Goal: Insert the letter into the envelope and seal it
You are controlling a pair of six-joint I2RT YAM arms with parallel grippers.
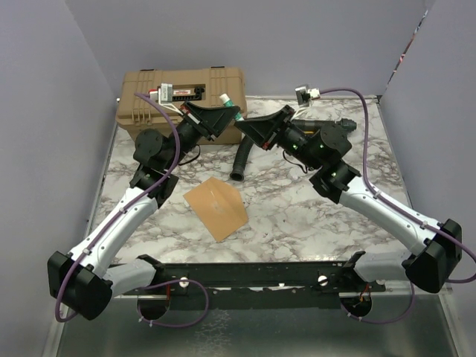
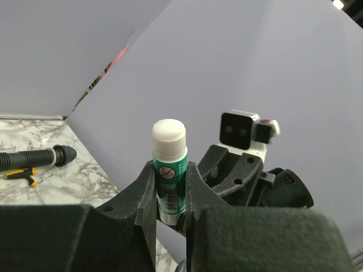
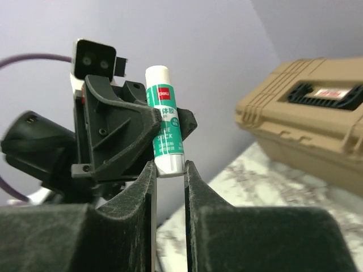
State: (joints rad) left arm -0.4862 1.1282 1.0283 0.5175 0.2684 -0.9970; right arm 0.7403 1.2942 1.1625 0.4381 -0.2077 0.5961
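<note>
Left tool (image 2: 170, 168) up in air at far middle of table (image 1: 297, 216), fingers squeezed tight on green glue stick (image 2: 168, 181). Stick's white end pokes out past fingers. Right tool (image 3: 169, 165) faces it, fingers close together, pinching other white end of same stick. Envelope (image 1: 216, 208) lies flat on table, near middle, turned a bit, well apart from both tools. Tan toolbox (image 1: 182, 100) sits far left. Black hose (image 1: 244, 158) lies just right of toolbox.
</note>
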